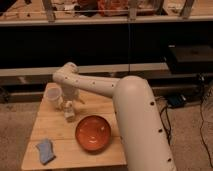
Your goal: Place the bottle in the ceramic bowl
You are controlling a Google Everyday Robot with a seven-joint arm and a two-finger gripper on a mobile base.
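Wooden slatted table [107, 155], light pine-coloured top, planks running left to right. The ceramic bowl [93, 133] sits near the table's middle toward the front edge: round, wide, shallow, glossy orange-red glaze, with a highlight on the inner wall. The bottle [69, 112] stands upright on the tabletop, just behind and left of the bowl, apart from it and not inside; small, whitish, translucent plastic look, narrow neck on top. A white cup [54, 96], wider and opaque with an open round mouth, stands behind and left of the bottle, close to it. A blue cloth [45, 150], soft and crumpled, lies at the front left corner, well apart from the bowl. The arm [135, 120] is smooth cream-white plastic shell, fat rounded links with small dark dots along them; it rises from lower right, bends at a rounded elbow near the back left of the table, then drops down. The gripper [71, 99] hangs just above and behind the bottle's neck, between the cup and the arm link. Cannot tell whether it is parted or clamped, nor whether it touches the bottle. Behind the table: dark shelving with a pale metal rail, clutter on the top shelf, cables on the carpet at right.
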